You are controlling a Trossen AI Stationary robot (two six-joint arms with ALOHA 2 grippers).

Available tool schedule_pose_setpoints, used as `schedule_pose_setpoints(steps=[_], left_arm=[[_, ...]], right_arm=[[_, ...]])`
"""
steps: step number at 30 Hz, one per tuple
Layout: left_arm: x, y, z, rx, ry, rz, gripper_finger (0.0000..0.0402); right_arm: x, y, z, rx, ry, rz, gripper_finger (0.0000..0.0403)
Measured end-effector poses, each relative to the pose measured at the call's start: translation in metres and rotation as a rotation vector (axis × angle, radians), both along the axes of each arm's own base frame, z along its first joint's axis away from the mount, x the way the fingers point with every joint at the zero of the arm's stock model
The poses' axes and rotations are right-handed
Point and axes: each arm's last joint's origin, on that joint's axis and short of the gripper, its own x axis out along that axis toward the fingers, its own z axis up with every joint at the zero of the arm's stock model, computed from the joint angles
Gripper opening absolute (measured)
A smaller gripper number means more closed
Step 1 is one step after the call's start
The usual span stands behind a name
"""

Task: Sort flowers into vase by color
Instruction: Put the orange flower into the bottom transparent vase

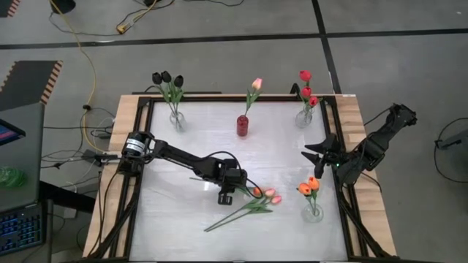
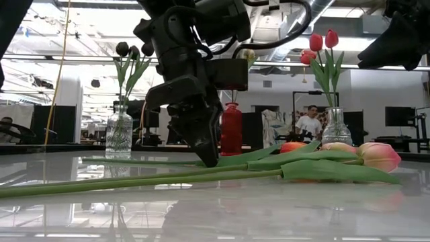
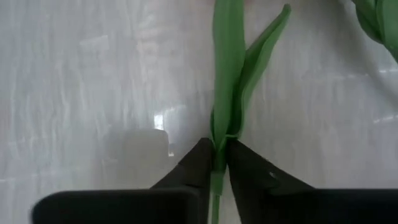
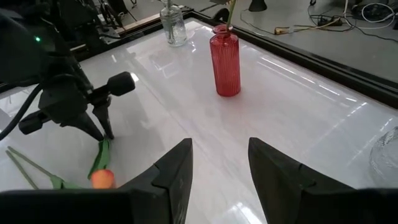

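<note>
Three loose tulips lie flat on the white table, stems [image 1: 232, 217] toward the left, pink and orange heads [image 1: 272, 195] [image 2: 379, 155] toward the right. My left gripper [image 1: 240, 191] [image 2: 209, 158] [image 3: 217, 163] stands over them pointing down, shut on one green stem. My right gripper [image 1: 316, 155] [image 4: 217, 171] hovers open near the table's right edge, holding nothing. Four vases stand upright: clear with black tulips [image 1: 175, 120], red with one pink tulip [image 1: 243, 126] [image 4: 225, 65], clear with red tulips [image 1: 306, 117], clear with orange tulips [image 1: 313, 210]. My left gripper pinches one tulip's stem [image 3: 217, 176] between its two fingertips [image 3: 198, 163], just below where the leaves [image 3: 231, 74] branch off. The fingers come from above, pointing down, and lie across the stem. The flower lies along the table [image 2: 161, 162].
The table has a raised dark frame and wooden border [image 1: 128, 117]. Open white surface lies in the middle and near-left [image 1: 168, 212]. The orange-tulip vase stands close to the right of the lying flowers. Cables lie on the floor beyond. A person [image 2: 310, 122] shows far behind.
</note>
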Motion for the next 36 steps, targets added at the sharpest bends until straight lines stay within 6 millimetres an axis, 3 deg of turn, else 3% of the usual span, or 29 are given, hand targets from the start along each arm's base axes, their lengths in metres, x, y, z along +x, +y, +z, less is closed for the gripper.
schedule_pose_setpoints(steps=[4,10,17,22,26,36], left_arm=[[0.000,0.000,0.000,-0.009,-0.003,0.021,0.0007],[0.001,0.001,0.000,-0.017,-0.009,0.043,0.0008],[0.001,0.010,0.015,-0.029,-0.059,0.067,0.0001],[0.006,0.023,0.038,-0.036,-0.179,0.104,0.0001],[0.011,0.032,0.044,-0.064,-0.250,0.135,0.0000],[0.038,0.056,0.073,-0.201,-0.635,0.184,0.0000]], right_arm=[[0.000,0.000,0.000,-0.001,0.001,0.001,0.0182],[0.000,0.000,0.000,-0.002,0.001,0.001,0.0182],[0.000,0.000,0.000,-0.001,0.000,0.001,0.0182],[0.000,0.000,0.000,-0.001,0.001,0.001,0.0182],[0.000,0.000,0.000,0.000,0.000,0.001,0.0182],[0.000,0.000,0.000,0.001,0.000,0.002,0.0182]])
